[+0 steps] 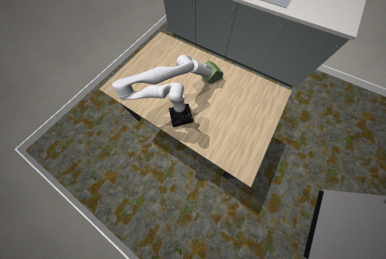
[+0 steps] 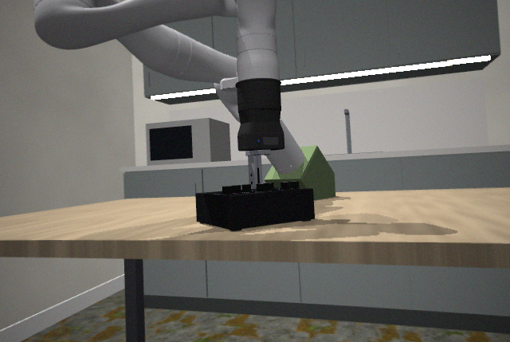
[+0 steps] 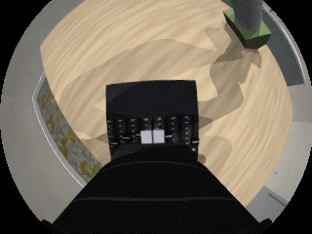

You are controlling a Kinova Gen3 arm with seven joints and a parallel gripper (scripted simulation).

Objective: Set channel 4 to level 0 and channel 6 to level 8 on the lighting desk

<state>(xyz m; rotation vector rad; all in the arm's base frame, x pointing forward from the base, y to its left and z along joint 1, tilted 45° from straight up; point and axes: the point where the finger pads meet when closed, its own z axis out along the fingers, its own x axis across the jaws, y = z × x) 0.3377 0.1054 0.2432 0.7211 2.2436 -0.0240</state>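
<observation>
The lighting desk (image 2: 254, 207) is a black box standing flat on the wooden table; it also shows in the overhead view (image 1: 180, 116) and in the wrist view (image 3: 152, 119). Several black fader caps (image 2: 263, 186) stick up in a row along its top. My gripper (image 2: 255, 177) points straight down with its fingers shut and empty. The fingertips reach down among the middle faders of the row. In the wrist view the two pale fingertips (image 3: 151, 136) lie pressed together over the fader row. The level marks are too small to read.
A green wedge-shaped block (image 1: 213, 72) carries the arm's base at the back of the table (image 2: 329, 214). Kitchen cabinets (image 1: 249, 31) with a sink stand behind. A microwave (image 2: 187, 140) sits on the counter at the back left.
</observation>
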